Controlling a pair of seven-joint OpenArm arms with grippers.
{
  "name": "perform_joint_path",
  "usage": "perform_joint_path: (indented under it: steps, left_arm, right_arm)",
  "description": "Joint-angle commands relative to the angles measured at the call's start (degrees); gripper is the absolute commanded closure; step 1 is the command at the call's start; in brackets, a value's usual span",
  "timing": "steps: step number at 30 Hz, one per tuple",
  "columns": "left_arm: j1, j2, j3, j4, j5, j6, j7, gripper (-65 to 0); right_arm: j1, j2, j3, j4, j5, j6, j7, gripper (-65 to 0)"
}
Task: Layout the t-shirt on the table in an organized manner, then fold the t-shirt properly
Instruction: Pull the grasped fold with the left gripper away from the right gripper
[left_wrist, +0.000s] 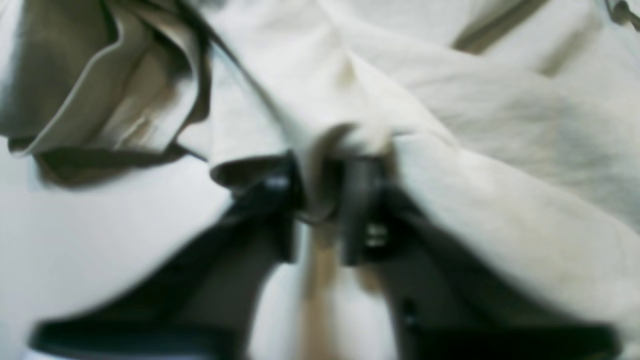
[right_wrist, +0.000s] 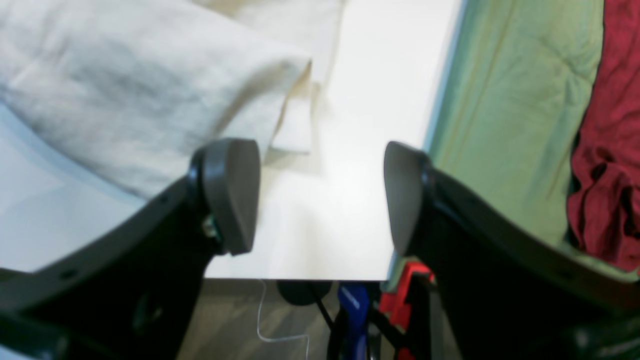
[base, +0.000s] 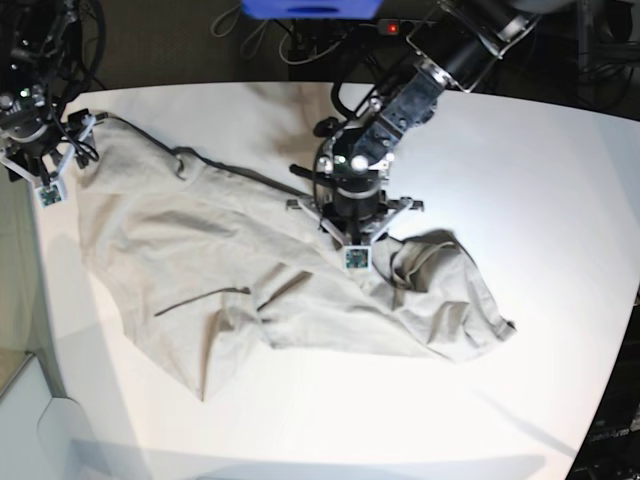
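The shirt (base: 270, 290) lies crumpled across the middle and left of the table (base: 540, 170), one part spread toward the far left corner, the other bunched in folds near the centre-right; it is not yet laid out flat. The left claw (left_wrist: 327, 185) is pressed together on a ridge of the cloth, which the left wrist view shows gathered and pinched between the dark fingers (left_wrist: 362, 200) (the picture is blurred, but fabric plainly rises out of the pinch); in the base view this arm stands over the shirt's upper middle edge, beside the bunched part. A grip there looks meant to lift or drag that tangled side outward so the folds can open. The right claw (right_wrist: 320, 195) is spread wide and holds nothing; its pads (right_wrist: 232, 192) hover over bare table at the corner, with an edge of the shirt just beyond them. It seems placed to take that corner and anchor or stretch it, though it is not touching the cloth.
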Motion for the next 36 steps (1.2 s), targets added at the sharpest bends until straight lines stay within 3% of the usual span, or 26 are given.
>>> perform_joint_path:
  steps: [1,4,6,13,17,23,29,36]
  left_arm:
    - [-0.97,0.71,-0.23,0.95,0.50,1.17,-1.14,0.0]
    - [-0.53,1.15,-0.49,2.62,0.50,1.17,-0.79,-2.0]
    - [-0.09,0.71,-0.49,5.78,0.50,1.17,-0.52,0.0]
    - [6.50,-7.20,-1.63,18.62,0.50,1.17,1.94,-0.5]
    - [13.18,-10.63,-8.40,26.44,0.50,1.17,8.01,-0.5]
    - [24.17,-17.58,-17.11,36.11,0.50,1.17,12.84,-0.5]
    - [34.28,-24.17,-24.05,37.08,0.50,1.17,12.49,-0.5]
    - [43.16,-27.86,-32.40,36.99,0.68,1.17,12.67,-0.5]
  right_arm:
    - [0.25,0.77,0.29,0.72,0.23,0.56,0.67,-39.6]
    - [0.69,0.77,0.29,0.72,0.23,0.56,0.67,-39.6]
    - [1.13,0.77,0.29,0.63,0.23,0.56,0.67,-39.6]
    - [1.22,0.77,0.29,0.63,0.23,0.56,0.67,-39.6]
    - [1.04,0.69,0.29,0.63,0.23,0.56,0.67,-39.6]
    - [0.95,0.69,-1.03,0.63,0.23,0.56,0.67,-39.6]
    - [0.78,0.51,-3.14,0.63,0.23,0.56,0.32,-39.6]
    - [1.04,-0.81,-3.66,0.63,0.23,0.56,0.50,-39.6]
